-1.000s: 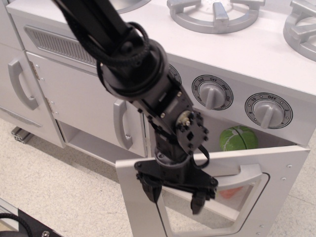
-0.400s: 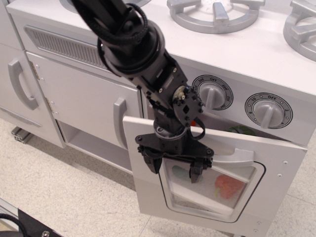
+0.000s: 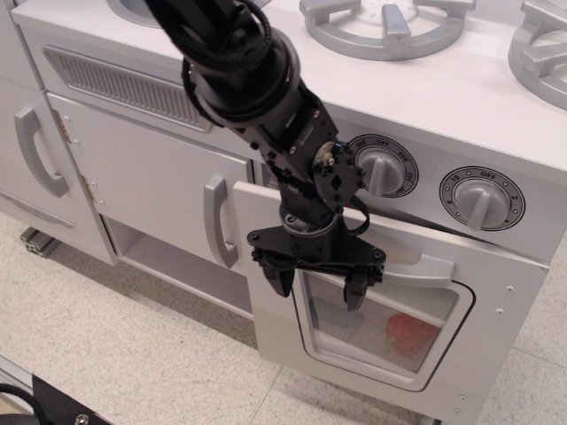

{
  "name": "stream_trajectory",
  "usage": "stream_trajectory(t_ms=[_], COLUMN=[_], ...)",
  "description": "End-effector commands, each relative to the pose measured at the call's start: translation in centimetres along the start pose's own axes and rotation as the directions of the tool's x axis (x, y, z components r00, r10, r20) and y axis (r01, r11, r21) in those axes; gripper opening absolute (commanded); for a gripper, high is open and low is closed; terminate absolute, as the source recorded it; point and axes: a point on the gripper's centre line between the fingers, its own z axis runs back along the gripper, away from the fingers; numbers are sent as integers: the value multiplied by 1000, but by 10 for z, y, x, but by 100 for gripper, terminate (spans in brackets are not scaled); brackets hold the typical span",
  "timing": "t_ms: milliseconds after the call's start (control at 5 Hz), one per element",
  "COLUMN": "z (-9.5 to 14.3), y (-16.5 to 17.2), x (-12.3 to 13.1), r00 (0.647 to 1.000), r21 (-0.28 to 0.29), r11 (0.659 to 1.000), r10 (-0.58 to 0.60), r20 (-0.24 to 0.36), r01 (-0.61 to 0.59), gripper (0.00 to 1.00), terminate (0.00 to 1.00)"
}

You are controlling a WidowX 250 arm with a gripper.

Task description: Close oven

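The white toy oven's door [image 3: 496, 328] stands almost shut against the oven front, with only a thin gap at its top edge. It has a rounded clear window [image 3: 390, 328] and a horizontal grey handle [image 3: 425, 267]. A red object [image 3: 407, 332] shows faintly through the window. My black gripper [image 3: 319, 288] is open and empty, fingers spread, pressed against the door's upper left area just above the window's left side. The arm hides the door's top left part.
Two grey control knobs [image 3: 381, 168] [image 3: 481, 199] sit above the door. A white cabinet door with a vertical grey handle [image 3: 215, 221] is to the left, another handle [image 3: 35, 150] farther left. Grey burners [image 3: 385, 22] top the stove. Tiled floor [image 3: 106, 336] lies below.
The oven door has swung sideways from half open to nearly shut. My gripper moved toward the oven with it. The green object inside is no longer visible.
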Motion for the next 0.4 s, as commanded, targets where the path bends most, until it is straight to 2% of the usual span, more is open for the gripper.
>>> stream_trajectory(t_ms=[0,200], z=[14,14], y=[-1,1], x=[25,30], r00=[995,993], r21=[-23,-30], r11=[999,998], r10=[44,61], r20=[91,101], r01=[-42,-58], gripper=[100,100], terminate=[0,0])
